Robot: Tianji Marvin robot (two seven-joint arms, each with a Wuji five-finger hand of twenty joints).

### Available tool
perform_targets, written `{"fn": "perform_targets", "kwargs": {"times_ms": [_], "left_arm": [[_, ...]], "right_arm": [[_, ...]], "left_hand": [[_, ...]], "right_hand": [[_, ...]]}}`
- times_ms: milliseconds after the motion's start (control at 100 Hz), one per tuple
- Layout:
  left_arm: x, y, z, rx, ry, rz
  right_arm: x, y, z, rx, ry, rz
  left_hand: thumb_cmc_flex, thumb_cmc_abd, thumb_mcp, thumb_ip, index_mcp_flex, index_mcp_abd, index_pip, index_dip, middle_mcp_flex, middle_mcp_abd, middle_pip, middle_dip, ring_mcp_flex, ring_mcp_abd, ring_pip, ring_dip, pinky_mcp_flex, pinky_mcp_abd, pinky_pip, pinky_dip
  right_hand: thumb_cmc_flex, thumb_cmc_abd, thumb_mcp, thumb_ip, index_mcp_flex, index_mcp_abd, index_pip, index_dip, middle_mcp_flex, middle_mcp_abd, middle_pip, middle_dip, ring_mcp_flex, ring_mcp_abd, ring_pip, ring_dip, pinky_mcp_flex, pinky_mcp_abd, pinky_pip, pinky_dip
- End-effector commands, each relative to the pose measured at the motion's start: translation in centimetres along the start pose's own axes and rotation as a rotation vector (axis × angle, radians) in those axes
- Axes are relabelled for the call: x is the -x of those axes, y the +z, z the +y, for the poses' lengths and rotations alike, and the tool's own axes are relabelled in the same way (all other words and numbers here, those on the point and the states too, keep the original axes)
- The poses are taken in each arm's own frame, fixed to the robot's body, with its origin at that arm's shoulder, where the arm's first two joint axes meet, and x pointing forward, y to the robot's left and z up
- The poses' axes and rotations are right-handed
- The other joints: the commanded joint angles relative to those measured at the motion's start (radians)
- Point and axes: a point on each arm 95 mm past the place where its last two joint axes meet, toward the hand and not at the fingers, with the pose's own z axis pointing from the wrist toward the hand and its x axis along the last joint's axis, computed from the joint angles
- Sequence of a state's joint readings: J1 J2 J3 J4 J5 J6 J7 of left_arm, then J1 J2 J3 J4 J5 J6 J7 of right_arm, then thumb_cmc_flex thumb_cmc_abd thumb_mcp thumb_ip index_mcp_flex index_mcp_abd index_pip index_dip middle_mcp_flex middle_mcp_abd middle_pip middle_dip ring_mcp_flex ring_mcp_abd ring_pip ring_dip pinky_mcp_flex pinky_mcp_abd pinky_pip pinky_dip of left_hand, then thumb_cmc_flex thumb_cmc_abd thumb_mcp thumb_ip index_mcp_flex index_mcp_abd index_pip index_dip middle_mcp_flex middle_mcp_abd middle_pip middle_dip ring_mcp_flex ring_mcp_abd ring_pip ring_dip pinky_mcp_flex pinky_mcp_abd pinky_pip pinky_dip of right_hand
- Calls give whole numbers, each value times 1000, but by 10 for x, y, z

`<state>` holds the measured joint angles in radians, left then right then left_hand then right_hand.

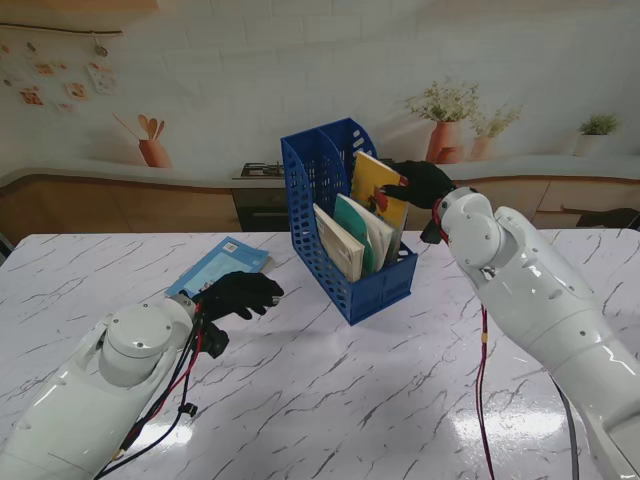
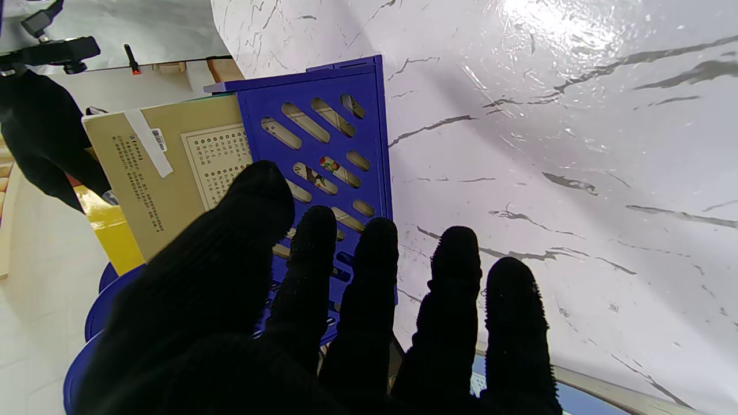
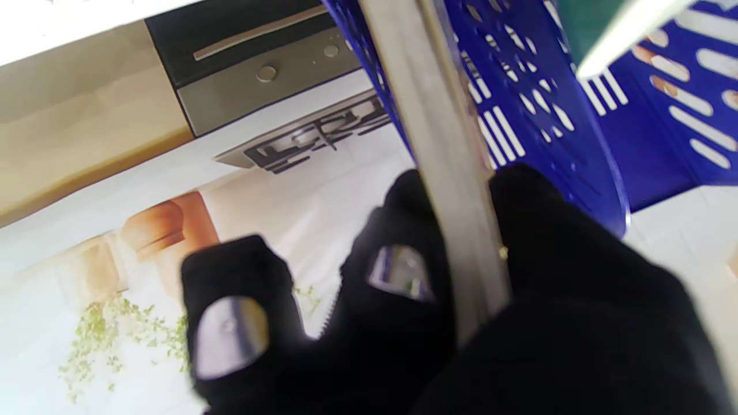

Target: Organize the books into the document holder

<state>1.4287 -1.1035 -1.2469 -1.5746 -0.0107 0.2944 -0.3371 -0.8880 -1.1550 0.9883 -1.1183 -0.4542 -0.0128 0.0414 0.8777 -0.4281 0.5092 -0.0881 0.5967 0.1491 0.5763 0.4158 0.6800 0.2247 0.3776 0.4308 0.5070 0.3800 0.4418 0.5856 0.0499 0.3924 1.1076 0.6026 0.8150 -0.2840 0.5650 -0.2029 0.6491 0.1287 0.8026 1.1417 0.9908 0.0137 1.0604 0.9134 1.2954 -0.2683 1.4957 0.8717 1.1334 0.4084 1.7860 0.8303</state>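
— Where's the yellow book (image 1: 374,180)?
— In the holder (image 1: 320,165), mid-bench, far compartment; right hand (image 1: 420,182) pinches its top edge.
— The left hand (image 1: 238,294)?
— Empty, fingers spread, hovering over the blue book (image 1: 218,265) lying flat left of the holder.

Document holder (image 1: 345,215): stands mid-counter, its slots crowded with leaning books; yellow book (image 1: 377,186) upright in the far-right slot, pinched by the right hand (image 1: 420,183), blocking entry there. Blue book (image 1: 218,266): flat on the counter (image 1: 330,390), left, under the left hand (image 1: 238,294). Near counter: open for passage.
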Motion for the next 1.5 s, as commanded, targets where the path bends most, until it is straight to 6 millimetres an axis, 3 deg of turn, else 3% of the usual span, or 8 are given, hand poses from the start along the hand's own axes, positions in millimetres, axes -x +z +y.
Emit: {"fn": "perform_targets", "kwargs": {"times_ms": [0, 650, 1030, 1160, 1230, 1350, 1450, 1490], "left_arm": [[-1, 1, 2, 9, 3, 22], [2, 1, 3, 11, 13, 12], [3, 2, 4, 7, 26, 11], [4, 1, 4, 7, 29, 9], [4, 1, 4, 8, 29, 9], [4, 2, 4, 7, 30, 8], [5, 2, 3, 7, 32, 2], [6, 3, 3, 7, 33, -1]], "right_arm": [[2, -3, -14, -19, 7, 0], [16, -9, -41, -51, 21, -22], [21, -14, -50, -71, 27, -35], [21, -16, -51, -81, 21, -41], [21, -17, -51, -88, 20, -43], [22, -19, -51, -91, 17, -47], [22, -21, -49, -83, 19, -51], [21, -22, -49, -77, 25, -52]], "left_hand": [[5, -2, -7, 21, 10, -23, 10, -6, 1, -31, -2, -7, -16, 7, -10, -5, -10, -20, -23, 7], [3, 0, -7, 20, 9, -24, 12, -6, 1, -31, -2, -7, -16, 5, -11, -5, -14, -21, -28, 7], [3, 2, -6, 21, 6, -23, 11, -7, -2, -31, -2, -8, -22, 3, -15, -6, -23, -26, -40, 3], [2, 2, -8, 21, 7, -23, 10, -7, -2, -31, -2, -8, -24, 3, -18, -7, -25, -26, -43, 2], [2, 3, -8, 21, 6, -23, 10, -7, -1, -32, -2, -8, -23, 3, -18, -8, -26, -26, -44, 1], [3, 2, -8, 22, 7, -23, 11, -7, -1, -32, -2, -8, -24, 4, -19, -8, -28, -26, -46, 1], [2, 2, -8, 21, 8, -24, 11, -7, -2, -34, -3, -8, -26, 9, -22, -9, -32, -26, -50, 0], [2, 1, -8, 22, 7, -23, 11, -7, -1, -32, -3, -8, -27, 8, -23, -9, -32, -24, -52, -1]], "right_hand": [[149, 161, 120, 20, 1, -277, 117, -1, 7, -86, 6, -9, 36, -111, 12, -8, 41, -282, 117, -12], [124, 129, 142, 18, -1, -281, 112, -55, 10, -72, -19, -56, 34, -62, -43, -44, 1, -248, 79, -28], [71, 79, 191, 10, -17, -283, 106, -158, 4, -64, -69, -120, 26, 7, -118, -98, -72, -201, 44, -45], [36, 67, 174, 13, -63, -282, 121, -265, -20, -57, -128, -156, -15, 38, -138, -104, -125, -190, 38, -41], [-29, 60, 147, 26, -90, -266, 97, -314, -48, -45, -169, -172, -57, 67, -173, -114, -165, -179, 26, -40], [-144, 17, 59, 44, -149, -215, 22, -433, -114, -19, -322, -269, -166, 140, -331, -158, -270, -140, -22, -25], [-228, 66, -8, 90, -124, -169, -228, -387, -177, -4, -451, -371, -279, 221, -600, -245, -428, -51, -172, 3], [-241, 72, -18, 103, -111, -162, -270, -378, -193, -1, -477, -388, -309, 237, -675, -272, -480, -26, -224, -1]]}}
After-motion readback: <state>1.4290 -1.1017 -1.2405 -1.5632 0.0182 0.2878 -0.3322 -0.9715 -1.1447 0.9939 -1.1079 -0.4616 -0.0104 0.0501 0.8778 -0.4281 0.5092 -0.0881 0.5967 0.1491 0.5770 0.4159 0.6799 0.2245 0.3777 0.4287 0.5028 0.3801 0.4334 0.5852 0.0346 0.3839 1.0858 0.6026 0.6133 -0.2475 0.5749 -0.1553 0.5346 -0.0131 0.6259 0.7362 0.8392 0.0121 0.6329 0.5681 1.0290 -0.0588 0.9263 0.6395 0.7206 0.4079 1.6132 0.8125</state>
